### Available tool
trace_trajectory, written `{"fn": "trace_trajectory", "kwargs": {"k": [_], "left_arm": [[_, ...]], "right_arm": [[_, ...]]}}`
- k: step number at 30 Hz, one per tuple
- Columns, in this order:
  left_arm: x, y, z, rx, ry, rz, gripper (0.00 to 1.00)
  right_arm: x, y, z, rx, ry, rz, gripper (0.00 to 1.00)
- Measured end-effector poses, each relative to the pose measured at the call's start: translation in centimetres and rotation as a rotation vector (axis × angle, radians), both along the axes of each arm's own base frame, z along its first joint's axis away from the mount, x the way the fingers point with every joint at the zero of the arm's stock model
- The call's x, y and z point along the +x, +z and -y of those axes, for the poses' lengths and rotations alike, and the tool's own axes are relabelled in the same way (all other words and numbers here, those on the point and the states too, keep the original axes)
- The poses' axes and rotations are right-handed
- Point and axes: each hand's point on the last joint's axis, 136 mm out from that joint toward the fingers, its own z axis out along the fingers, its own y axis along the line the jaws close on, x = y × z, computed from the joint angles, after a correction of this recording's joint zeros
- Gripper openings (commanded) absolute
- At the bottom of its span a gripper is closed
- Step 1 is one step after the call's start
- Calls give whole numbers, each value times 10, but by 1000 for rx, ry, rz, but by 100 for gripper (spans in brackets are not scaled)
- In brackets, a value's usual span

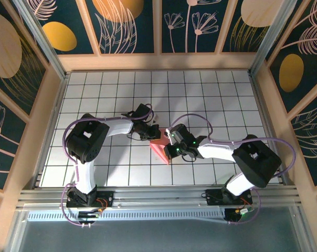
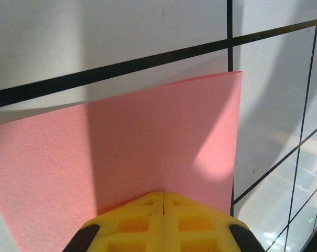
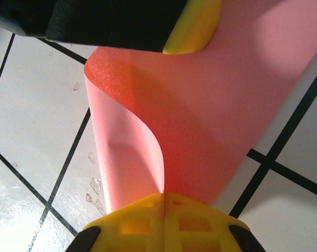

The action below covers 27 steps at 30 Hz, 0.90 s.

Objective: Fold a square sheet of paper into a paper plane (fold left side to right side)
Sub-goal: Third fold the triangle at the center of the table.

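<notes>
The square sheet of paper, salmon pink, is lifted off the white grid table near the middle, between both arms. My left gripper is shut on its left part; in the left wrist view the yellow fingertips meet at the sheet, which spreads ahead of them. My right gripper is shut on the near edge, its jaws pinching the paper, whose left flap curls over toward the right. One yellow finger of the left gripper shows at the top of the right wrist view.
Wooden walls fence the table on the left, back and right. An aluminium rail with both arm bases runs along the near edge. Purple cables loop above the right arm.
</notes>
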Motion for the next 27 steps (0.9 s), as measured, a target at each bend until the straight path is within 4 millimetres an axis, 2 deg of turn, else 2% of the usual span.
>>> {"fn": "trace_trajectory", "kwargs": {"k": [27], "left_arm": [[0,0,1,-1,-2,2,3]], "right_arm": [[-1,-10,3,-33,-3,-21,0]]}}
